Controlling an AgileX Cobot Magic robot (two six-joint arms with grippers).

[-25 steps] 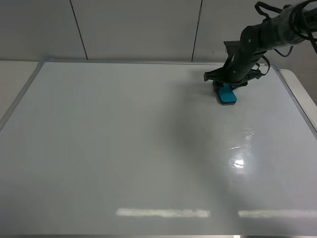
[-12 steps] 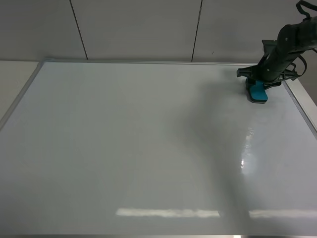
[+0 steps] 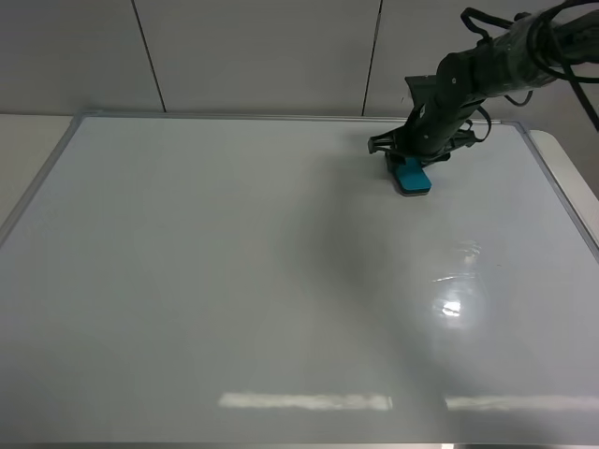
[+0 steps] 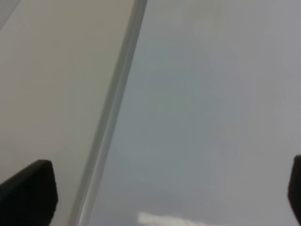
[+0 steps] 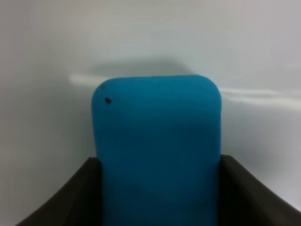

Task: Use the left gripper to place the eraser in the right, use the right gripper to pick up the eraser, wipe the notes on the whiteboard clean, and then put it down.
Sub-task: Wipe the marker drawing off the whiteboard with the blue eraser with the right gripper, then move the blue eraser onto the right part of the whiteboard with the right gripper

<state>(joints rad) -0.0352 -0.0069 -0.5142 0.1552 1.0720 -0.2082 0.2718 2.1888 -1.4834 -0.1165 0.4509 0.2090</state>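
The whiteboard [image 3: 234, 281] fills most of the exterior view, glossy white in a silver frame. No notes show on it. My right gripper [image 3: 409, 166] is at the board's far right part, shut on the teal eraser [image 3: 411, 176], which rests flat on the board. In the right wrist view the eraser [image 5: 156, 146] sits between the two dark fingers [image 5: 66, 200]. My left gripper [image 4: 160, 190] is out of the exterior view; its wrist view shows two dark fingertips [image 4: 28, 190] wide apart over the board's frame edge [image 4: 110, 117], holding nothing.
A pale table surface [image 3: 28, 140] lies beyond the board's left edge and another strip [image 3: 571, 168] beyond its right edge. A tiled wall [image 3: 262, 56] stands behind. Light glare [image 3: 454, 307] shows on the board's right half.
My right gripper slid the eraser right toward the board's right edge, then back left past its first position, staying on the far part of the board.
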